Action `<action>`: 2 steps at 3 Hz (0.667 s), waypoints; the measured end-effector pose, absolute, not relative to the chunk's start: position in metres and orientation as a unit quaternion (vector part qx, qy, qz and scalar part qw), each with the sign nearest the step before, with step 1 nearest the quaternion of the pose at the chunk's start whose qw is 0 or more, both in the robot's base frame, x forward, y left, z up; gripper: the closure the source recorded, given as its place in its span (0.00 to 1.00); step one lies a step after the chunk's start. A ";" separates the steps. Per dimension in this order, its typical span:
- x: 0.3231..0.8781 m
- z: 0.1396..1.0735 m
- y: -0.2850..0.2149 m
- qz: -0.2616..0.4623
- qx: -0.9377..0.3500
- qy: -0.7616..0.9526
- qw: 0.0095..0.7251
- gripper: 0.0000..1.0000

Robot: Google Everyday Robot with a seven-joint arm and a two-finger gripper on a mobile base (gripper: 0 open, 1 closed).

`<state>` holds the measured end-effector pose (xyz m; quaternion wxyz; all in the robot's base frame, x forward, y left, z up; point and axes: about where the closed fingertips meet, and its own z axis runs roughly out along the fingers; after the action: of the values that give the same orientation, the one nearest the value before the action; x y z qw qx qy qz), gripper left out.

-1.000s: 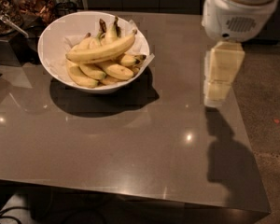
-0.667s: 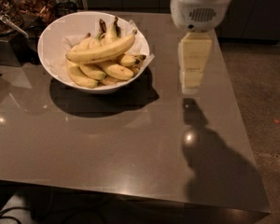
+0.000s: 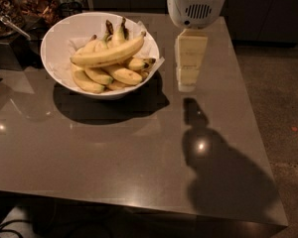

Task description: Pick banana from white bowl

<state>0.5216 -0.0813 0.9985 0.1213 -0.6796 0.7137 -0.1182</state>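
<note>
Yellow banana (image 3: 109, 53) topmost in white bowl (image 3: 54, 41), just beside gripper (image 3: 187, 83) hanging outside rim over table (image 3: 114, 157). Gripper state: cannot tell. Advise clearing rim, centring over banana mid-length, closing across its width.

The bowl (image 3: 56, 42) stands on the far left part of the table (image 3: 114, 152). Inside it, on a paper lining (image 3: 154, 66), lies a heap of shorter bananas (image 3: 116, 76), and the banana (image 3: 109, 53) rests across the top of them. The gripper (image 3: 186, 83) hangs over the table just right of the bowl, apart from its rim. Its shadow (image 3: 223, 177) falls on the table in front of it.
</note>
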 end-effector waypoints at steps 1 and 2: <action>0.550 0.994 -0.047 -0.104 -0.701 0.694 0.125 0.00; 0.573 0.986 -0.018 -0.093 -0.719 0.678 0.121 0.02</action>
<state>0.5731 -0.0177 0.9863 0.1205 -0.7190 0.6782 -0.0926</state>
